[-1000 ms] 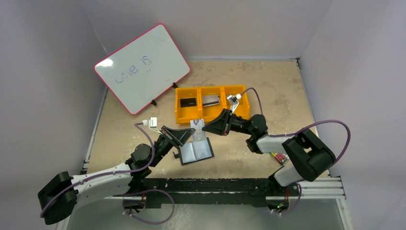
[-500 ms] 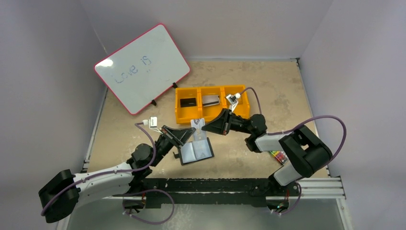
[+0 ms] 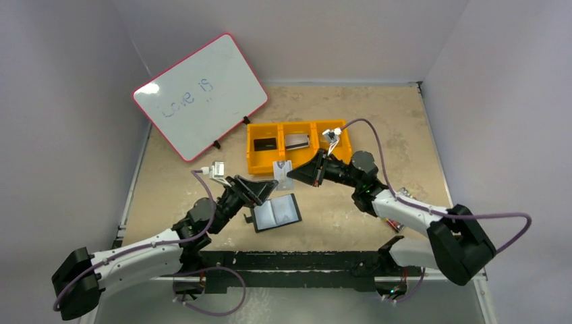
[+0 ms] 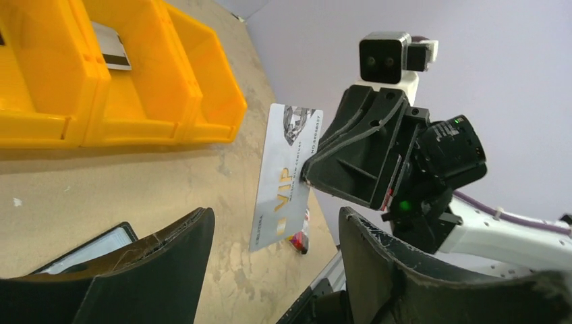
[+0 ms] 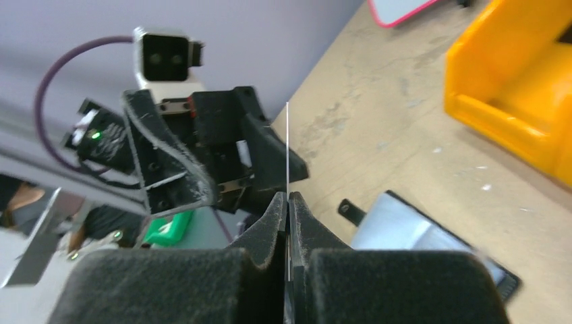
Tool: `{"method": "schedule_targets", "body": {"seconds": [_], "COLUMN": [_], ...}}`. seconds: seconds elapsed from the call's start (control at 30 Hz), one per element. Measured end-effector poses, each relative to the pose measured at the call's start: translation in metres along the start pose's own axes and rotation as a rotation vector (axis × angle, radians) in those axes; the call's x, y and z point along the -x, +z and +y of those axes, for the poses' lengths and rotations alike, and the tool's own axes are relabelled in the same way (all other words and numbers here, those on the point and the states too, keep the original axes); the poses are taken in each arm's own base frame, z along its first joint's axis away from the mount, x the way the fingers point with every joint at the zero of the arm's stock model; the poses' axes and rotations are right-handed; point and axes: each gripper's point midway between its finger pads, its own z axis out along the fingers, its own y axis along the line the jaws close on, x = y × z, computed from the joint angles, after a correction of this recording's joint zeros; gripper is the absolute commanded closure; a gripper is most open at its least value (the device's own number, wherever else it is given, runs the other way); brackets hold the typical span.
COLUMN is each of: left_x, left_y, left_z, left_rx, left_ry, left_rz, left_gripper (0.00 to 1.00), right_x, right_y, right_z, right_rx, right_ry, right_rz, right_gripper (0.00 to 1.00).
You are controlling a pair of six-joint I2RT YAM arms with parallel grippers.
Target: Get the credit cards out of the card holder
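The right gripper (image 5: 288, 202) is clamped on one edge of a pale credit card (image 4: 287, 175) marked VIP, holding it on edge just in front of the orange tray (image 3: 264, 162). The left gripper (image 3: 268, 191), closed a moment ago, has sprung apart and no longer touches the card. The handover looks complete. The card holder (image 3: 277, 212) lies open further out from the tray, and the black card (image 3: 264, 143) and grey card (image 3: 297, 140) are inside the tray

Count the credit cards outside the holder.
3: black card in tray's left compartment, grey card in middle compartment, VIP card in right gripper. Holder may hide more.
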Motion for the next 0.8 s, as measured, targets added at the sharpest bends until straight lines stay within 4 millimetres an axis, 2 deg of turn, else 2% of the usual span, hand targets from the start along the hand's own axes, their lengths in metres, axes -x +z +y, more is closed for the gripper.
{"method": "schedule_targets", "body": {"seconds": [0.1,0.23,0.43,0.57,0.67,0.8], "left_x": [0.009,0.015,0.013,0.008,0.008,0.010], "left_y": [-0.003,-0.011,-0.021,-0.029,-0.033,-0.036], "left_z": [0.004,0.020,0.044,0.059,0.067,0.072], "left_rx": [0.044,0.140,0.267,0.329,0.362,0.395], "left_ry": [0.009,0.034,0.084,0.112,0.127,0.151], "left_rz": [-0.024,-0.040,-0.007,0.018,0.023,0.025], "left_gripper": [0.30,0.28,0.28,0.27,0.27,0.27], "right_x": [0.012,0.029,0.056,0.070,0.080,0.096], "right_y": [-0.007,-0.023,-0.055,-0.069,-0.071,-0.064], "right_z": [-0.013,-0.023,-0.043,-0.056,-0.060,-0.070], "right_rx": [-0.134,-0.292,-0.528,-0.641,-0.681,-0.721], "right_ry": [-0.058,-0.154,-0.367,-0.526,-0.655,-0.830], "right_rz": [-0.043,-0.107,-0.180,-0.170,-0.127,-0.034], "right_gripper": [1.00,1.00,1.00,1.00,1.00,1.00]}}
